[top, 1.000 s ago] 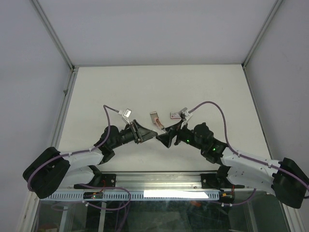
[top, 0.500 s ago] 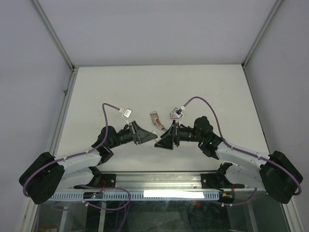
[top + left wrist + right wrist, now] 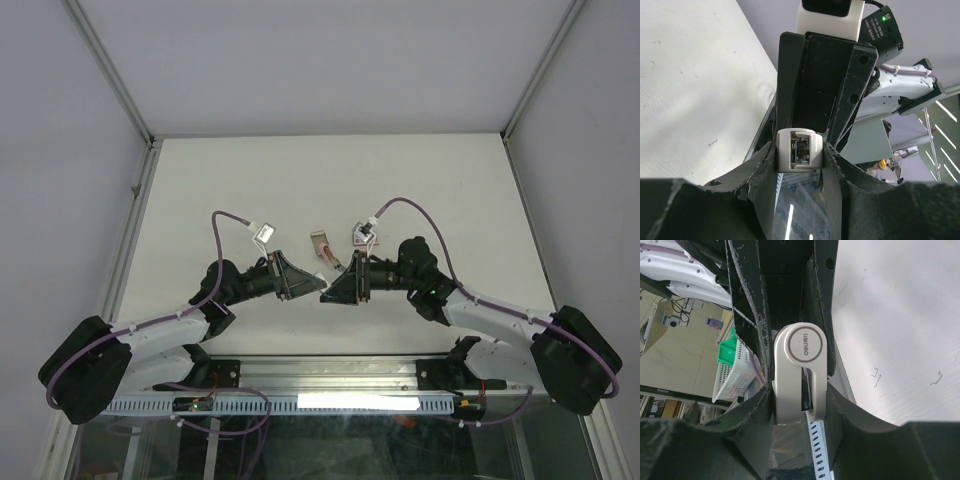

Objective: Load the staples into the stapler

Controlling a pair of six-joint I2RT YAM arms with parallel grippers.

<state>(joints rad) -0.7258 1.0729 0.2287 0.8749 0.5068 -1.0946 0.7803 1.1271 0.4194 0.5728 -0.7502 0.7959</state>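
Both left claw (image 3: 314,283) and right claw (image 3: 328,296) clench the stapler (image 3: 800,375) over a white, grey-walled table (image 3: 330,180).

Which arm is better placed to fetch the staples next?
Probably left: the right tool grips the stapler along its body, the left tool only pinches its end, and the staples lie just beyond both.

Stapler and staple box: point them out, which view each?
stapler (image 3: 794,376): right wrist view, white body under the round logo.
staple box (image 3: 321,247): top external view, middle of the box.
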